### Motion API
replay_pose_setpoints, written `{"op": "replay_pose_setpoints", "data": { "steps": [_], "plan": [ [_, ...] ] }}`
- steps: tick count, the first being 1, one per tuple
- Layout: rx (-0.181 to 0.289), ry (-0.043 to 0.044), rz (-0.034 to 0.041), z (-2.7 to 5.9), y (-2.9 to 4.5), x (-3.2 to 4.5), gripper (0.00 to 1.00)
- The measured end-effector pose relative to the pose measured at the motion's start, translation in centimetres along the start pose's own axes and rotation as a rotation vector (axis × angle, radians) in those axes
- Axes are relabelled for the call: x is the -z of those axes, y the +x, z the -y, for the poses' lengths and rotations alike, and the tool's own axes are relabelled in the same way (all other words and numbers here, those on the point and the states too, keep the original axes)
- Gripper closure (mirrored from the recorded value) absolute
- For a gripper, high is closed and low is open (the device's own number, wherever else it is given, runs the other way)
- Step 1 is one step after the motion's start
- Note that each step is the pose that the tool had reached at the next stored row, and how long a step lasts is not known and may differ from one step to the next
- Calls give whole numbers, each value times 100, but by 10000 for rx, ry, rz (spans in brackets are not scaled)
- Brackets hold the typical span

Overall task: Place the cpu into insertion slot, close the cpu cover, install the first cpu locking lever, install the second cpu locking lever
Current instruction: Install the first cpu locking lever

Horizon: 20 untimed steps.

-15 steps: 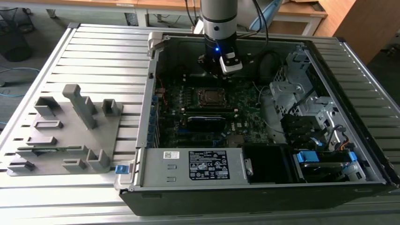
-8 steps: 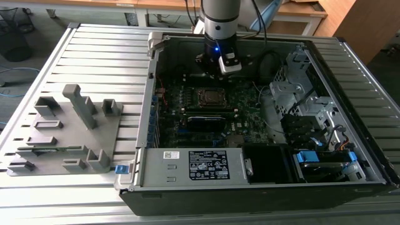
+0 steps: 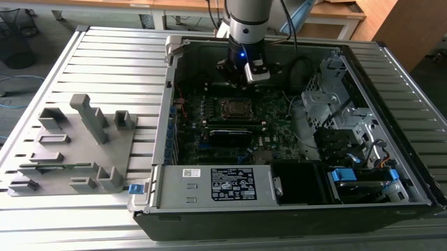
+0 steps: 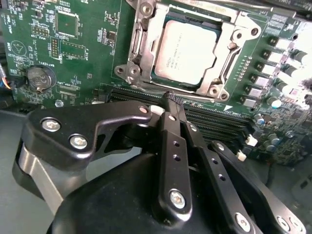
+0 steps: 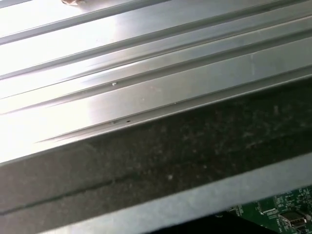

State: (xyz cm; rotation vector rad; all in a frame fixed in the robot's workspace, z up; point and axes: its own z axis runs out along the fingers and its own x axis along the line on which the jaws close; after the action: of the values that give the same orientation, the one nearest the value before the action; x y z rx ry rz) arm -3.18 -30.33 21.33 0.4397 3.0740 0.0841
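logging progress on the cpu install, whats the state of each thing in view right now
cpu: seated flat in the insertion slot
cpu cover: closed down around the cpu
gripper: fingers shut, empty, just off the socket near the memory slots
computer case: lying on its side, side panel off, motherboard exposed
grey fixture tray: on the table at the exterior view's left, untouched
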Motion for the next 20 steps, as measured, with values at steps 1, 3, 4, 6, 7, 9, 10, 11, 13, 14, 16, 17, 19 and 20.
{"op": "replay_pose_setpoints", "data": {
  "steps": [1,3,4,6,7,9,10,11,13,14,16,17,19,20],
  "plan": [
    [68,11,-5,2,0,1,89],
    [166,15,-8,11,-1,1,89],
    [203,18,-10,18,-1,1,89],
    [262,22,-12,38,-2,2,89],
    [283,23,-12,51,-2,3,89],
    [317,23,-14,84,-4,5,89],
    [331,22,-14,105,-6,6,89],
    [342,21,-15,127,-9,7,89],
    [362,22,-17,173,-14,10,89],
    [372,21,-17,198,-18,11,89],
    [390,21,-18,251,-26,14,89],
    [403,19,-16,277,-28,14,89],
    [457,7,24,298,-23,15,89],
    [500,-4,59,302,-22,14,89]
  ]
}}
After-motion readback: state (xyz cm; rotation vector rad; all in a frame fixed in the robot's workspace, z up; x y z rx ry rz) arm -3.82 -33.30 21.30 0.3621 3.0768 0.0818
